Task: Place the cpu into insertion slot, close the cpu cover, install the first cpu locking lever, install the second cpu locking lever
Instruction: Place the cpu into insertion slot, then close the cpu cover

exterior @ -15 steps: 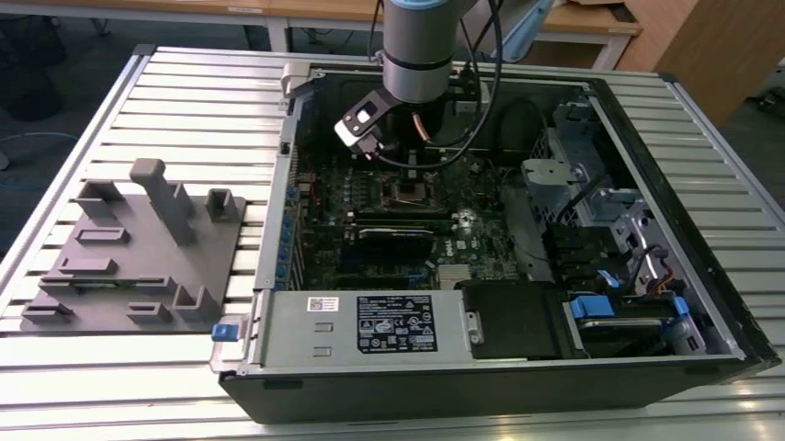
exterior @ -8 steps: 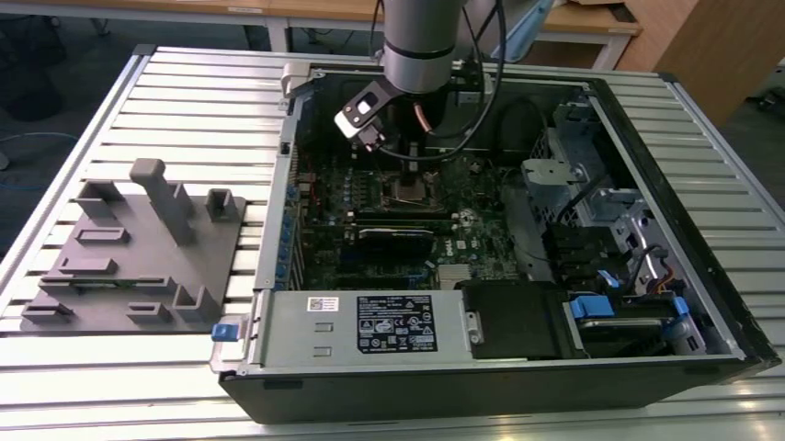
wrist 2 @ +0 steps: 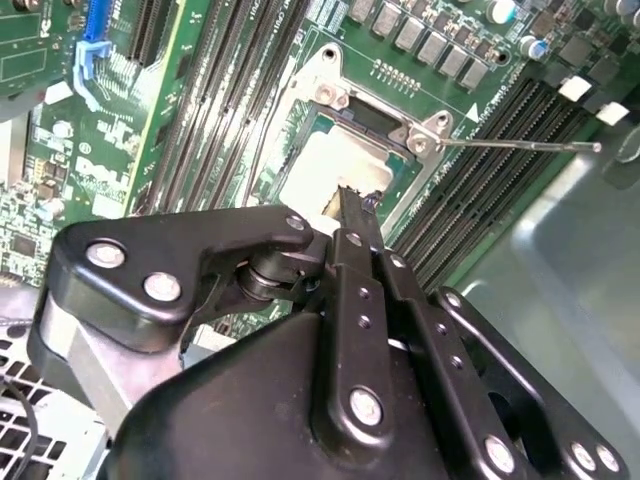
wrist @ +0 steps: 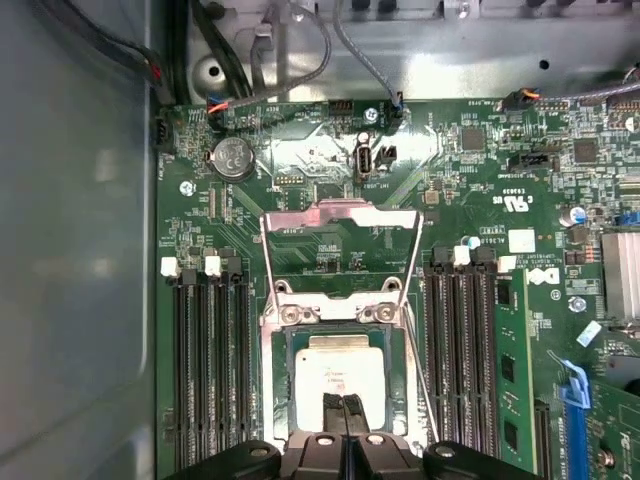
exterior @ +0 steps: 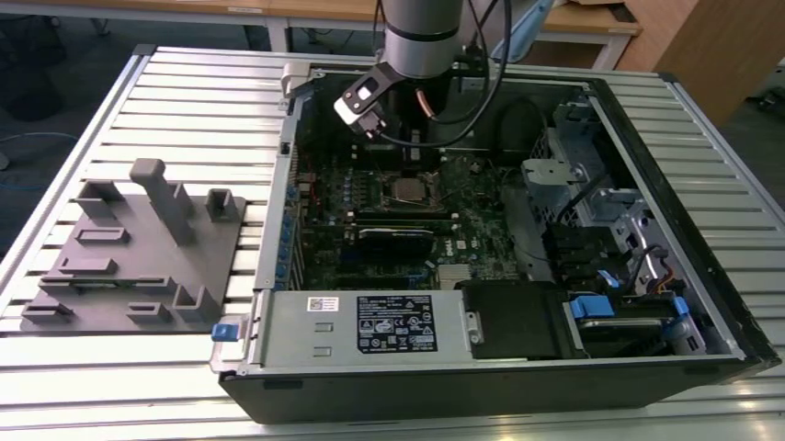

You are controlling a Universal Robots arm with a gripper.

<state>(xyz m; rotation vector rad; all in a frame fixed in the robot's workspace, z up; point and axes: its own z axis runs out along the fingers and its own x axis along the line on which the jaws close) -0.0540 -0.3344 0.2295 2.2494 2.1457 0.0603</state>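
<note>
Closing the thin, square, silvery-brown metal cpu cover (wrist: 340, 212) looks to be the step in hand, since the small, flat, silvery-beige cpu (wrist: 345, 368) already lies in the small square insertion slot with its brownish-grey rim (wrist: 276, 372). To go well, I judge, the push belongs on the frame's bar and not on the chip, with the thin wire locking lever (wrist: 421, 385) clear of the frame's path.

In the exterior view, the grey robot arm (exterior: 424, 28) drops steeply from top centre into the open black computer case (exterior: 687, 119) on the slatted metal desk (exterior: 184, 92). The slot (exterior: 411, 189) sits just below it, in the upper middle.

In the second wrist view, the black claw (wrist 2: 347, 197) has its fingers pressed together with nothing between them. Its tip is over the chip's near edge (wrist 2: 330, 165) at mid-frame; I cannot tell whether it touches.

In the first wrist view, the claw (wrist: 345, 402) enters at bottom centre, over the chip. The cover stands swung open at mid-frame, green board showing through its window.
</note>
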